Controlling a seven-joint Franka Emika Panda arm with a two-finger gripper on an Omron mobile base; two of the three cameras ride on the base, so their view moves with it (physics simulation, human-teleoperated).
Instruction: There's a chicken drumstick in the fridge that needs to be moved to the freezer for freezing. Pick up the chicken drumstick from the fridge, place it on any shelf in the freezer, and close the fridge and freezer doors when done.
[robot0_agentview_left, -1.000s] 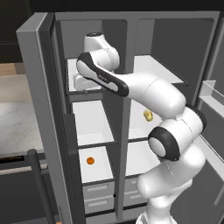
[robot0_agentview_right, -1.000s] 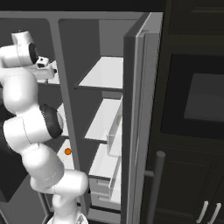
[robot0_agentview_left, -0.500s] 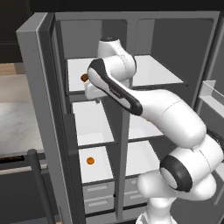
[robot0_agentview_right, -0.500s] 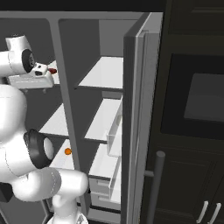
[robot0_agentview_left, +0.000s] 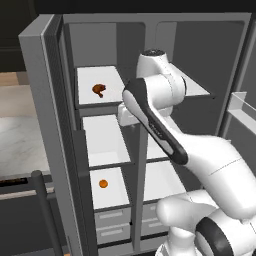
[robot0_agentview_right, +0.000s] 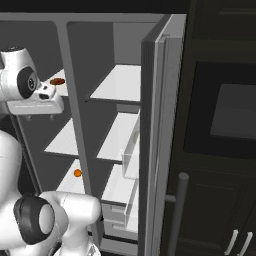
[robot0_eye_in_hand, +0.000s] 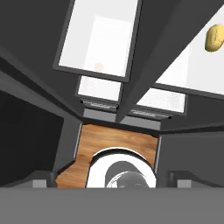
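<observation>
The chicken drumstick (robot0_agentview_left: 99, 90) lies on the top shelf (robot0_agentview_left: 85, 97) of the freezer (robot0_agentview_left: 100, 145), both doors standing open. The hand (robot0_agentview_right: 36, 106) hangs empty, fingers spread wide, in front of the divider. Risk: swinging toward a door, the arm could strike the divider or a shelf edge.

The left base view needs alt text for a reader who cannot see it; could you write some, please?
A chicken drumstick lies on the top white shelf of the open freezer. The robot's white arm reaches up beside it, and a small orange ball sits on a lower shelf.
</observation>
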